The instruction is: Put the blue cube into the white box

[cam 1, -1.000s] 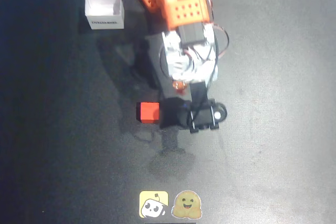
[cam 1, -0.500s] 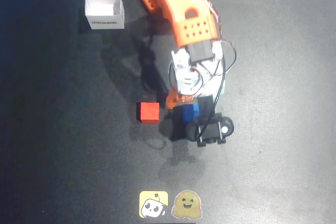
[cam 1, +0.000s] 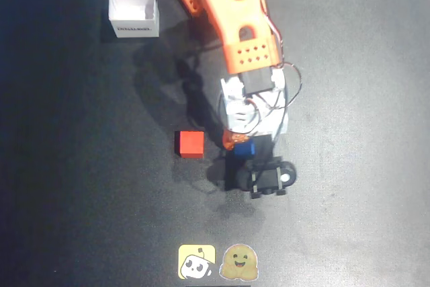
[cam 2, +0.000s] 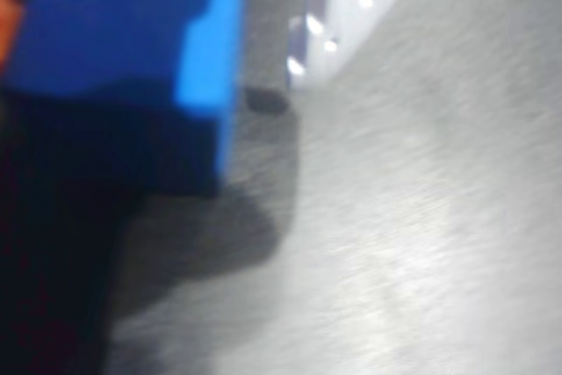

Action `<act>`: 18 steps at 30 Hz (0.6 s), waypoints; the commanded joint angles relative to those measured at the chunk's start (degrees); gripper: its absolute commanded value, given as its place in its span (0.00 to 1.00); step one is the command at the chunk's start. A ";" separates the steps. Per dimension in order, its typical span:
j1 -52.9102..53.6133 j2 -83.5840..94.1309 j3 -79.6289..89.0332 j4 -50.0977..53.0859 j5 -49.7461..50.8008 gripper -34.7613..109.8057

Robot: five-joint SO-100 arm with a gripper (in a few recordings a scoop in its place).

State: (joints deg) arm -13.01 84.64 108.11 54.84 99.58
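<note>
Open dark table lies between the gripper and the white box at upper left — just the red cube sits near that path, beside the gripper. The box's top is open.

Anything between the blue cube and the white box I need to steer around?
Nothing visible. The hand is closing on the blue cube; the white box sits open at upper left in the overhead view. The red cube lies left of the hand, below that line.
</note>
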 commanded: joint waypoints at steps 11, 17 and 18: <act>1.58 6.33 -3.43 6.33 9.84 0.24; 4.75 16.70 -10.46 25.49 20.39 0.24; 6.59 18.46 -11.07 28.30 20.83 0.24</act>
State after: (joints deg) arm -9.49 96.94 100.99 75.15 117.95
